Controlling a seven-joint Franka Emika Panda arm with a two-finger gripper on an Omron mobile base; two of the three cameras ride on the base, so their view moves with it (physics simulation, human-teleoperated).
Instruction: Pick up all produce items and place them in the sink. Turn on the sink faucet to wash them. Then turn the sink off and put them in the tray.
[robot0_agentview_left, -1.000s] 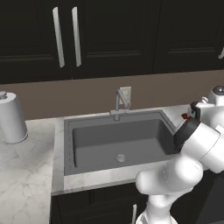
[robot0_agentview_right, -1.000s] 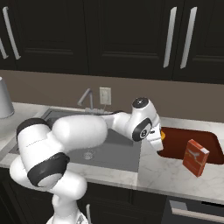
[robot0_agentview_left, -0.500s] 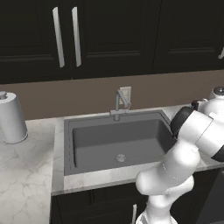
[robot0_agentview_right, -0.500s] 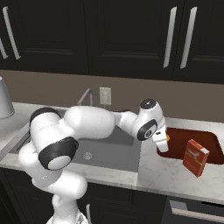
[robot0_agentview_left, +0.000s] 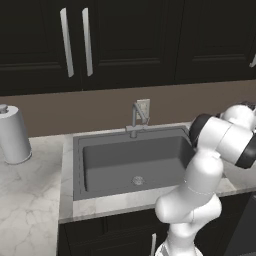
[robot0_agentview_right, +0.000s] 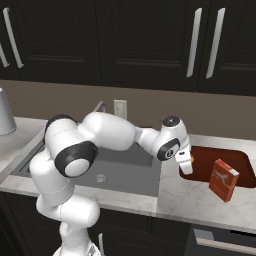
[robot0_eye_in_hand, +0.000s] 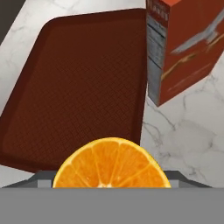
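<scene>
In the left base view the large dark grey rectangular sink (robot0_agentview_left: 132, 162) lay well off to the claw's side, its basin bare but for the round drain, and the slim grey metal faucet (robot0_agentview_left: 138, 116) behind it showed no water running. The arm reached away from it toward the right.

In the right base view the claw (robot0_agentview_right: 187, 161) hung over the near-left corner of the dark red shallow tray (robot0_agentview_right: 232, 165), with a small bright orange piece (robot0_agentview_right: 190, 159) lodged at its tip. An upright red carton (robot0_agentview_right: 223, 179) stood on the counter at the tray's near edge, just beyond the claw.

In the hand view the cut orange half (robot0_eye_in_hand: 112, 163) sat right at the claw, its jaws spread wide around it, so it seemed grasped. The tray's patterned floor (robot0_eye_in_hand: 83, 83) stretched ahead and below, and the carton (robot0_eye_in_hand: 183, 48) stood beside it.

This looked like the last step, delivery to the tray. The next move called for easing forward over the tray floor, clear of the carton, lowering, then letting go.
</scene>
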